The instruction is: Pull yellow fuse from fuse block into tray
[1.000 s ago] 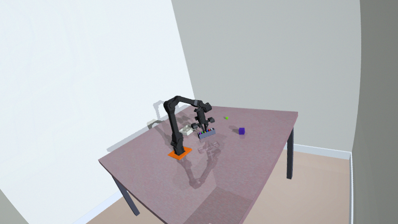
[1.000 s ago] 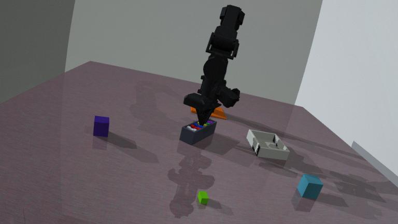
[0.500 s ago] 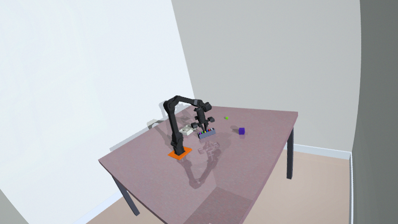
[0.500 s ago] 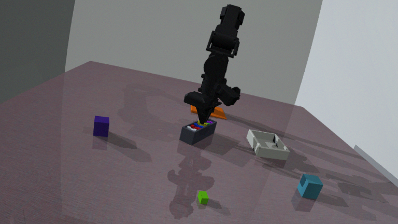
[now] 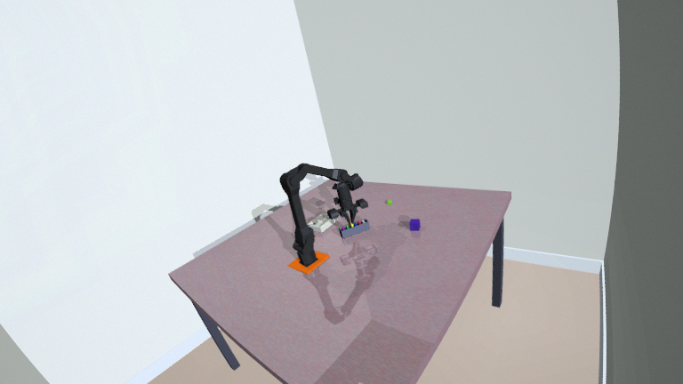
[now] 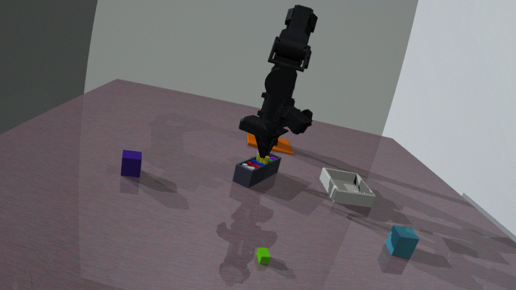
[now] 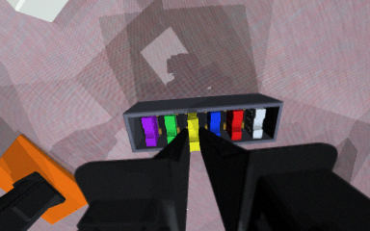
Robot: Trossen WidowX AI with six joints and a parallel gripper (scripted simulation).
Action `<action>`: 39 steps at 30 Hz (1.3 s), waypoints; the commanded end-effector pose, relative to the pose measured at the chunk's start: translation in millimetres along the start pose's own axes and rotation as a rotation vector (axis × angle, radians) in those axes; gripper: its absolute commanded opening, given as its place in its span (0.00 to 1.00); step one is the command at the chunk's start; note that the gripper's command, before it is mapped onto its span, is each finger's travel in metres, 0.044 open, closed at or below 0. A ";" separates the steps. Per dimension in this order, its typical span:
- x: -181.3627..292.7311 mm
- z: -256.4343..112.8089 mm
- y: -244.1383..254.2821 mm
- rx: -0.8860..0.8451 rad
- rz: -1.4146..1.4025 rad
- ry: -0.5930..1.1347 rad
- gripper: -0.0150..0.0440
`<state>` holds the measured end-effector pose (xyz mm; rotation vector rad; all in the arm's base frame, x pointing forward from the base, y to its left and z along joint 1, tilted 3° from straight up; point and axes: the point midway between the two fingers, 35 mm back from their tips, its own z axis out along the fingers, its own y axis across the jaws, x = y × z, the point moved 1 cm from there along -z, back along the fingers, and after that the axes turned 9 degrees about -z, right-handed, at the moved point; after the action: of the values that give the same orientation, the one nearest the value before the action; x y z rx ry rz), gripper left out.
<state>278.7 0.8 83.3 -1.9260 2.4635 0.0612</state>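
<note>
The yellow fuse (image 5: 351, 226) (image 6: 262, 159) (image 7: 193, 124) is between the fingertips of my gripper (image 6: 263, 155) (image 7: 193, 132), which is shut on it. The fuse stands higher than its neighbours; whether its lower end is still inside the dark grey fuse block (image 5: 355, 231) (image 6: 242, 176) (image 7: 207, 102) is hidden. Purple (image 7: 149, 130) and green (image 7: 171, 126) fuses sit on one side, blue (image 7: 215, 122), red (image 7: 235, 126) and white (image 7: 258, 122) ones on the other. The pale tray (image 5: 316, 228) (image 6: 353, 199) (image 7: 43, 11) stands apart from the block, with no fuse visible in it.
A purple cube (image 5: 414, 224) (image 6: 131, 164), a small green cube (image 5: 389, 202) (image 6: 263, 256) and a teal cube (image 6: 402, 242) stand on the table. The teal cube is beyond the tray. The orange base plate (image 5: 322, 259) (image 6: 285, 146) (image 7: 53, 192) lies under the arm's base.
</note>
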 end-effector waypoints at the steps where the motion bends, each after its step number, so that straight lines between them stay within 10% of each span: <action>1: 0.1 -4.0 -0.7 0.004 0.001 0.001 0.25; 39: 0.4 -22.8 -0.2 0.004 0.004 0.003 0.25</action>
<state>278.4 0.2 102.6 -1.9240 2.4666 0.0628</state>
